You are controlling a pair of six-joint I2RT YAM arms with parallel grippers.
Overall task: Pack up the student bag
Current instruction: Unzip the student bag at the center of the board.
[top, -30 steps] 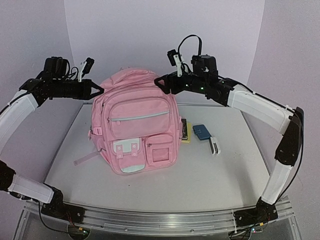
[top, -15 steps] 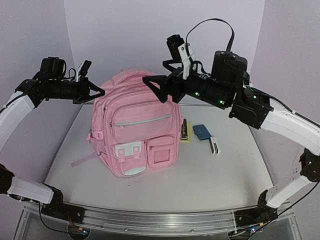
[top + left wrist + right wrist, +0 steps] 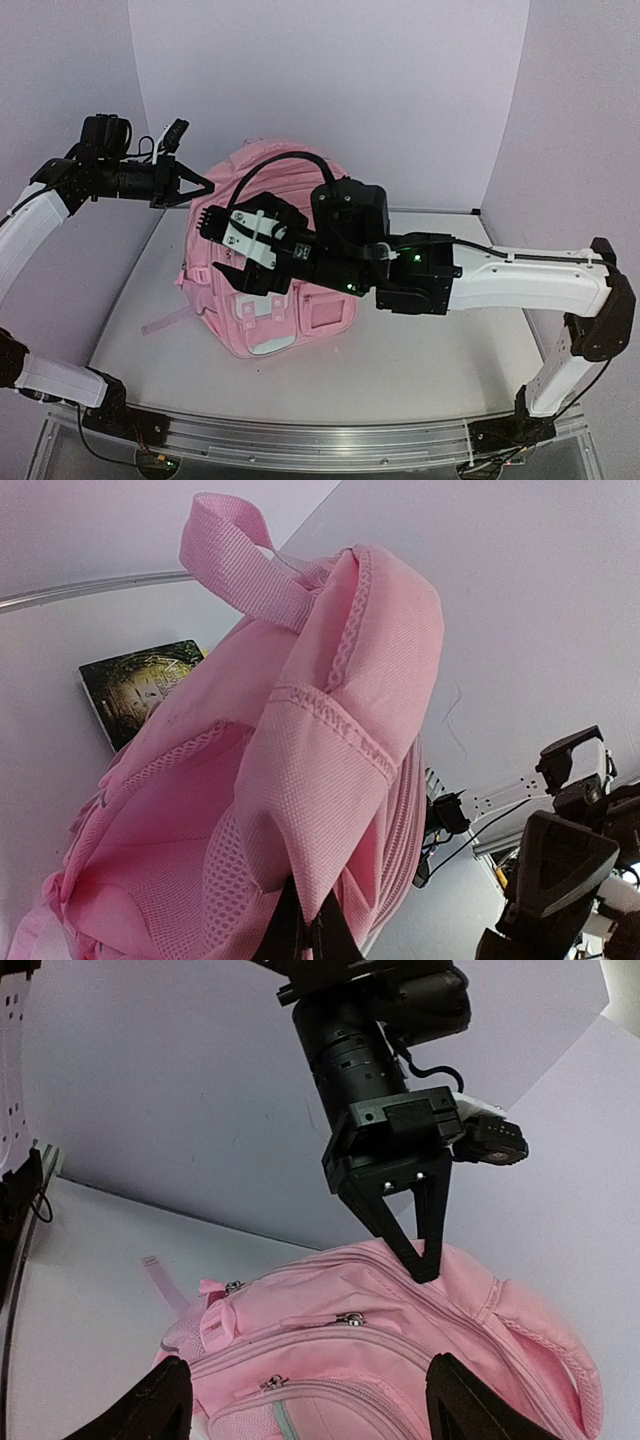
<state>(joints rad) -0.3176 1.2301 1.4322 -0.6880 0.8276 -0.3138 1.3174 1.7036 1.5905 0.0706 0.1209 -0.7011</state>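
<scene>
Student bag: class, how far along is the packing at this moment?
Done: the student bag stands upright, and the left gripper is shut on its top edge. In hand: the right gripper hovers open before the bag's front, empty. Left: a dark book lies on the table outside the bag, and the front zips look closed, so packing has not visibly begun.

Top external: mounted high behind arm bases (image 3: 500, 435), aimed down and forward over table (image 3: 400, 350) to back wall (image 3: 330, 80); wide, far.
Left wrist: set close against student bag (image 3: 330, 730) top, faced toward right arm (image 3: 550, 870).
Right wrist: held near, above bag front, faced at left gripper (image 3: 420, 1260).
Bag shared by all three views.
</scene>
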